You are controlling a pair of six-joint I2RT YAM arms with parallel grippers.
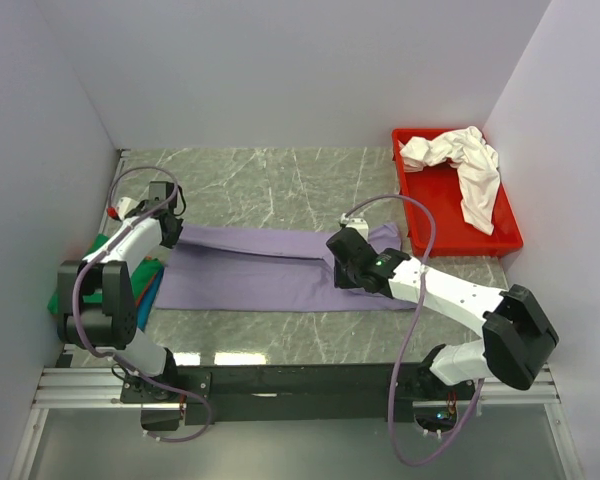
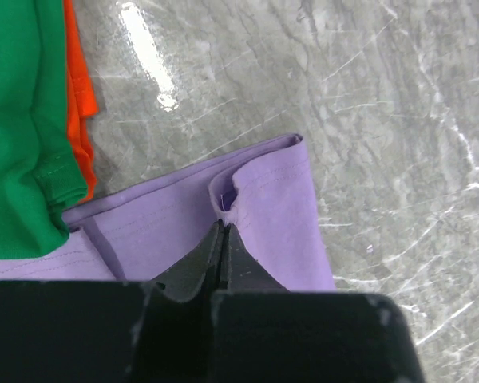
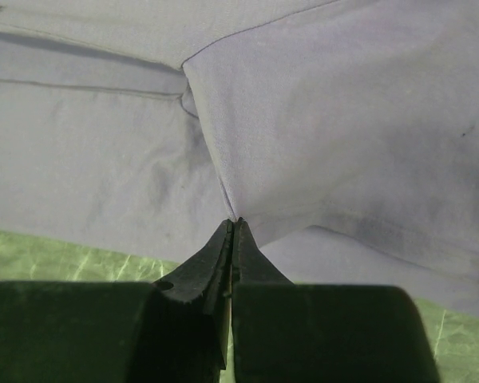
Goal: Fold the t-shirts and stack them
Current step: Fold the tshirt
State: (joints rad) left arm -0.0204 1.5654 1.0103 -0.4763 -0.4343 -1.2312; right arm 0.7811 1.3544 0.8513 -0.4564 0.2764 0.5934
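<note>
Between my left gripper (image 2: 223, 233) and right gripper (image 3: 233, 230), each clamped on its cloth, the purple shirt's upper layer is held up off the bench (image 1: 280, 185). Limp and light, I judge; hems hold best.

— What sort of place is this?
— A robotics lab cell. Plain white panels (image 1: 280, 70) box in a marble-look desk (image 1: 270, 185). At six o'clock, a left arm (image 1: 130, 250) and right arm (image 1: 450, 295) are bolted to an aluminium rail (image 1: 80, 388).
</note>
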